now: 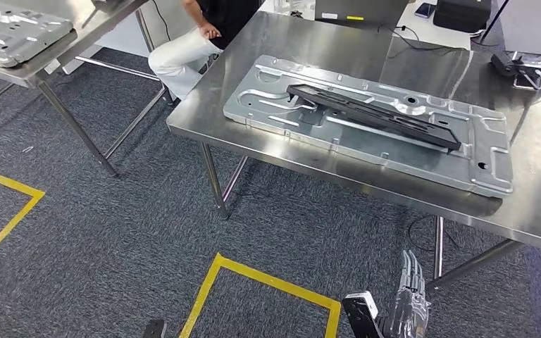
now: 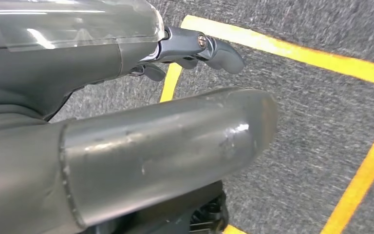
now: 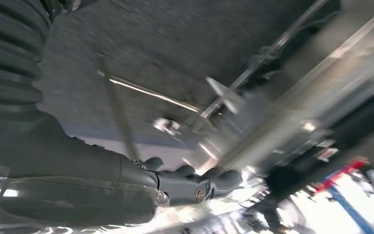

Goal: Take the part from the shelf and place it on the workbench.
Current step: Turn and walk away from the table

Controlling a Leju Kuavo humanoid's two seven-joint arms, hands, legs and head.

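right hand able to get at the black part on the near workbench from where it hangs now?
Probably not without lifting first. The right hand hangs low beside the workbench leg, below the top's front edge, holding nothing. The black part lies uncovered on the metal panel, so the approach from above looks free.

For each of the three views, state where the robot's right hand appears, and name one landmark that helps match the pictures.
Head view: right hand at the bottom edge, right of centre, fingers extended beside the table leg.
Left wrist view: not in it.
Right wrist view: right hand in the lower middle, holding nothing.
Shared landmark: grey carpet, seen in the head and left wrist views.
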